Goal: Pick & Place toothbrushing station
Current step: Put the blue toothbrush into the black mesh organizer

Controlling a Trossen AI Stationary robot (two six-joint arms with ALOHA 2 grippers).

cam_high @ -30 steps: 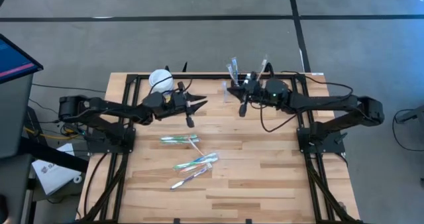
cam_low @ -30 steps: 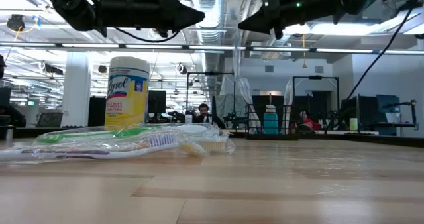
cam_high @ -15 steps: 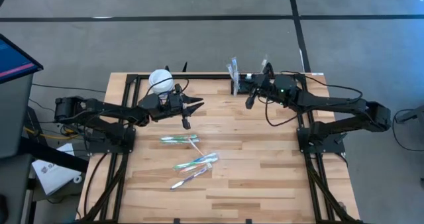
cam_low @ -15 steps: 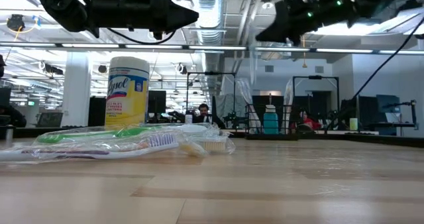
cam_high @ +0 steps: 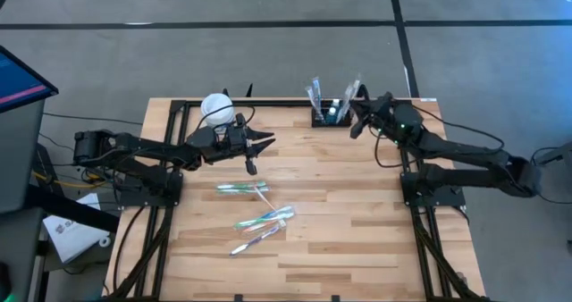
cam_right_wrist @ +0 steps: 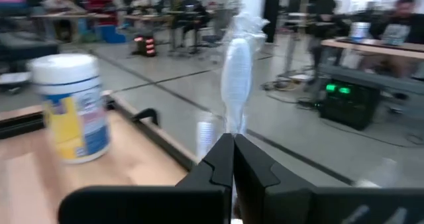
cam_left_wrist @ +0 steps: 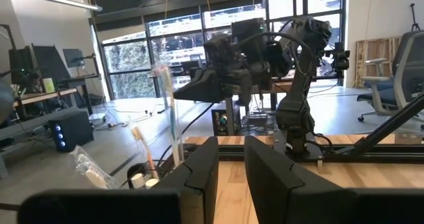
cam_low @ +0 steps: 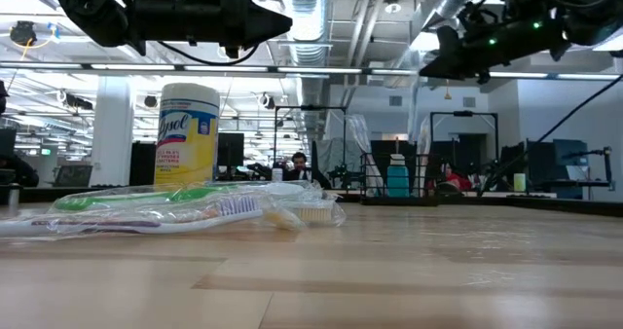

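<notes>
The toothbrushing station, a small black wire caddy [cam_high: 331,116], stands on its base at the table's far edge. Wrapped toothbrushes [cam_high: 313,95] stick up out of it. It also shows in the low view [cam_low: 394,178]. My right gripper [cam_high: 356,128] hovers just right of the caddy, above the table, shut on a wrapped toothbrush; its wrist view [cam_right_wrist: 232,151] looks past it. My left gripper [cam_high: 265,143] hovers near the table's far left, open by a narrow gap [cam_left_wrist: 232,177] and empty.
A white round tub with a yellow label [cam_high: 217,108] stands at the far left, close behind my left gripper. Several wrapped toothbrushes [cam_high: 241,188] [cam_high: 264,219] lie on the wooden table in the middle left. Black frame rails run along both side edges.
My right gripper, shut throughout, has drawn away from over the caddy toward the table's right edge, so the caddy now shows uncovered in the high view. My left gripper has drawn back a little toward the left edge. The caddy stands where it was.
</notes>
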